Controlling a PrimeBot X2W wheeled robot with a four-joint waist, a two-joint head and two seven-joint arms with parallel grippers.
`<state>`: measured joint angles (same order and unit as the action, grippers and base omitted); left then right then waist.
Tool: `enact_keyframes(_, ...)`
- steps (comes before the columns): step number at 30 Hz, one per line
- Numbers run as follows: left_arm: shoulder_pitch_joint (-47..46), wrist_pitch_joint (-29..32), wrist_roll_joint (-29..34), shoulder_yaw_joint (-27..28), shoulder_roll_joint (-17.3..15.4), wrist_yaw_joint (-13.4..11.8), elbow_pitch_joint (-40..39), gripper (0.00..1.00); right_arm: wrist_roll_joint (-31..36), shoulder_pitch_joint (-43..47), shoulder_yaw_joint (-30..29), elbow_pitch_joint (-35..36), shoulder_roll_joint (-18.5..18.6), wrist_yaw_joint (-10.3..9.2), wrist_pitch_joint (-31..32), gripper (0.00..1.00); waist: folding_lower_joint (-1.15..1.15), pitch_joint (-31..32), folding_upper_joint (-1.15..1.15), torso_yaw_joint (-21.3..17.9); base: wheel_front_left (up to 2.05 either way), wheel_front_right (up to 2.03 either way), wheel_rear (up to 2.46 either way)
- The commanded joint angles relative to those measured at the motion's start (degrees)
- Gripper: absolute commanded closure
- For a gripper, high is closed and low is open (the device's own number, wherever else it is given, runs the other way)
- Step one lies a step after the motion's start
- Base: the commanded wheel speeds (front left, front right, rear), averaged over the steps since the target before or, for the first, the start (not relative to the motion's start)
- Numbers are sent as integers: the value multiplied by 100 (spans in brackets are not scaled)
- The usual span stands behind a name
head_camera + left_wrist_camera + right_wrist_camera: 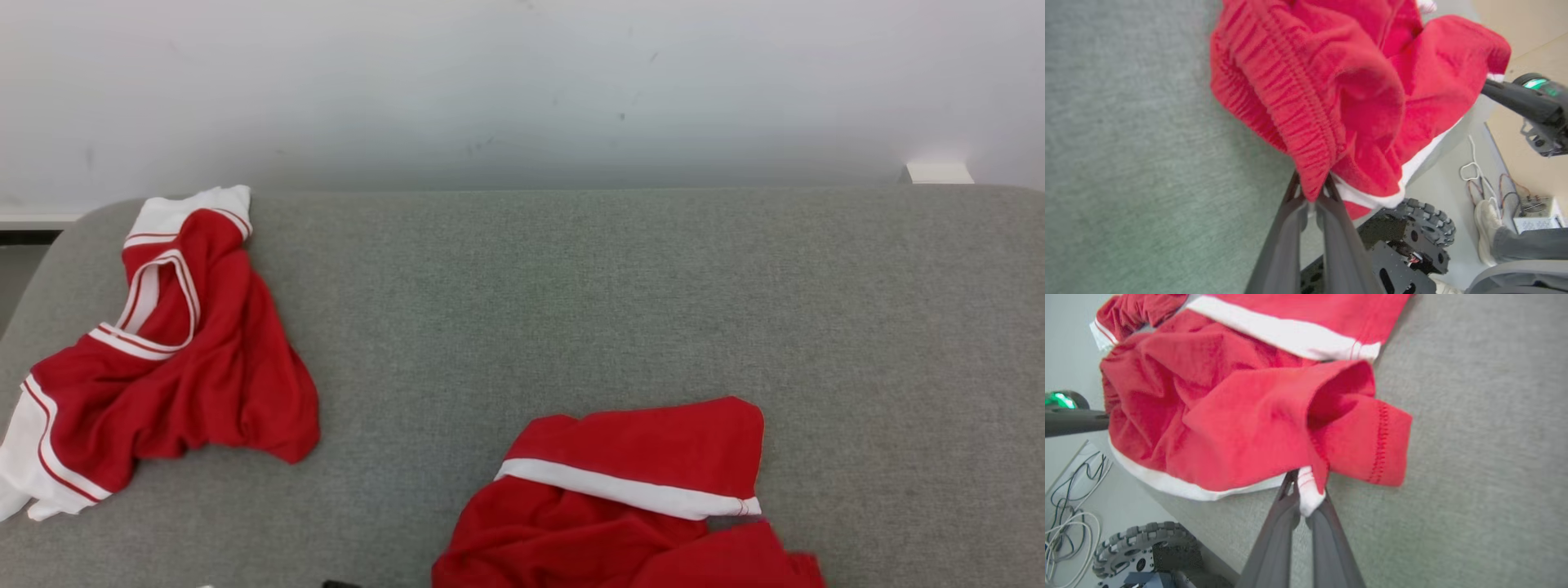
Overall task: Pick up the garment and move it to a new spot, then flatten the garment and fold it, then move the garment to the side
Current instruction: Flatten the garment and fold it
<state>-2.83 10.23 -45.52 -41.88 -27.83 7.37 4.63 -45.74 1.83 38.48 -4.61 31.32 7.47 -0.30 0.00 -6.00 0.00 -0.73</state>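
Observation:
The garment, red shorts with white trim, lies crumpled at the near edge of the grey cushioned surface. In the left wrist view my left gripper is shut on the garment at its ribbed elastic band. In the right wrist view my right gripper is shut on a white-trimmed edge of the garment. The right gripper also reaches the cloth's far side in the left wrist view, and the left gripper comes in from the left in the right wrist view.
A second red and white garment lies bunched at the surface's far left. A pale wall stands behind. Below the near edge are the robot's wheel, floor cables and a person's shoe.

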Motion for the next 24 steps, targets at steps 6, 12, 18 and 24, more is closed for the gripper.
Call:
enact_keyframes(6, -102, 164, -1400, 266, -375, 12, -1491, 100, -1398, 111, -764, 1424, 741, 2, -58, 100, 0, 107, 0, -21, 0, 0, 0)
enact_keyframes(12, -436, 256, -2297, 548, -673, 12, -2644, 100, -2524, 323, -1533, 2612, 1452, 2, 60, 100, 0, 178, 0, -77, 0, 0, 0)
enact_keyframes(18, -731, 201, -3102, 912, -749, 12, -3438, 100, -3434, 702, -2410, 3549, 2097, 2, -25, 100, 0, 219, 0, -200, 0, 0, 0)
enact_keyframes(24, -899, 109, -3572, 1262, -824, 12, -3786, 100, -3977, 1082, -3229, 4113, 2501, 2, -242, 100, 0, 179, 0, -355, 0, 0, 0)
